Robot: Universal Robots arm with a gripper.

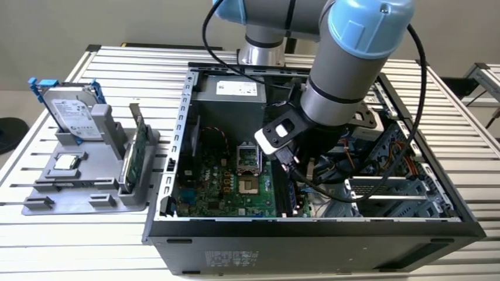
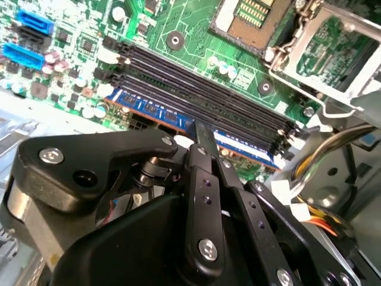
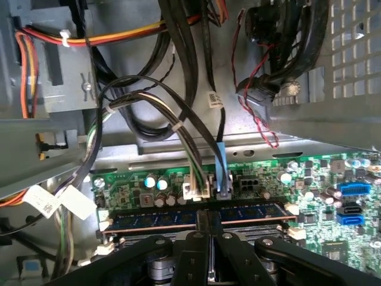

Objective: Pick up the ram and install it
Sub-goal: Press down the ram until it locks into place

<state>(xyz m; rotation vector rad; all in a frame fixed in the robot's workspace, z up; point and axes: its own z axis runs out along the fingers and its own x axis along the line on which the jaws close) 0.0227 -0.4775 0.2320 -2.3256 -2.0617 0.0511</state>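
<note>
The gripper (image 2: 201, 134) is pressing on the ram (image 2: 161, 112) at mid-length, fingers closed, their tips on its top edge, at frame centre in the second wrist view. The ram is sitting in the outermost slot (image 3: 196, 229). It looks light, stiff and fragile; the edges are the safest hold.

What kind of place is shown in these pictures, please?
Probably a robotics lab or test bench for computer assembly. An open computer case lies on a slatted metal table, a grey rack holds spare parts, and a robot arm reaches into the case.
</note>
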